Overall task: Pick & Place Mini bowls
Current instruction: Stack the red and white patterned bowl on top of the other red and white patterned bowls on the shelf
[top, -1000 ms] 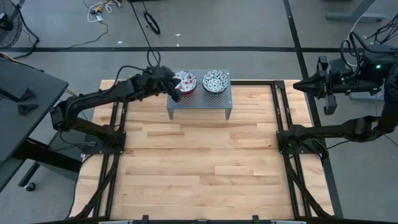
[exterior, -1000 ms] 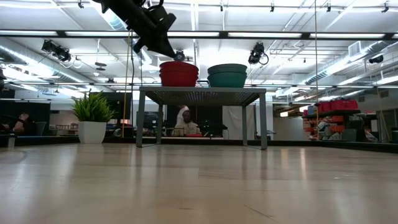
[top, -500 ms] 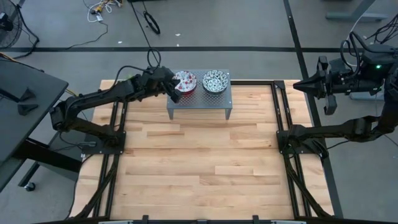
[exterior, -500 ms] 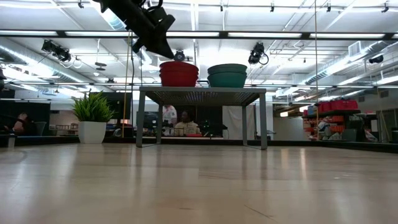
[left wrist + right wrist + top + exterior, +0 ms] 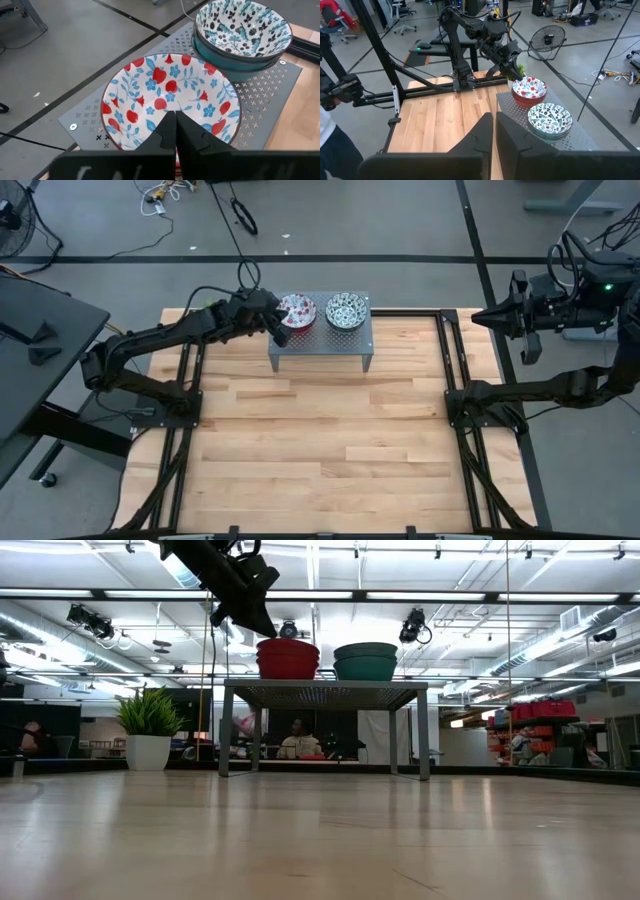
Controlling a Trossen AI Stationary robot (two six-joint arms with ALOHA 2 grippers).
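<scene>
Two stacks of mini bowls sit on the grey perforated stand (image 5: pixel 320 340) at the far end of the wooden table (image 5: pixel 320 450). Near half of the table: bare boards only.

Red bowl stack (image 5: pixel 297 311) on the stand's left part; top bowl white inside with red and blue floral print, dark red outside in the low view (image 5: pixel 287 658). Teal bowl stack (image 5: pixel 345 310) just beside it on the right part, rims close; cannot tell if they touch. Teal stack (image 5: pixel 243 30) shows at least two nested bowls in the left wrist view.

Left gripper (image 5: pixel 281 330) at the left edge of the red stack, arm reaching in from the table's left side. Its fingers (image 5: pixel 175 132) are pressed together, tips over the near rim of the top red bowl (image 5: pixel 170 100); holding nothing. In the low view it hangs just above and left of the red stack (image 5: pixel 250 610).

Right gripper (image 5: pixel 527 348) waits at the table's right edge, raised, fingers nearly together, empty.

Beyond the table: potted plant (image 5: pixel 148 730), a seated person (image 5: pixel 298 740) seen under the stand.
</scene>
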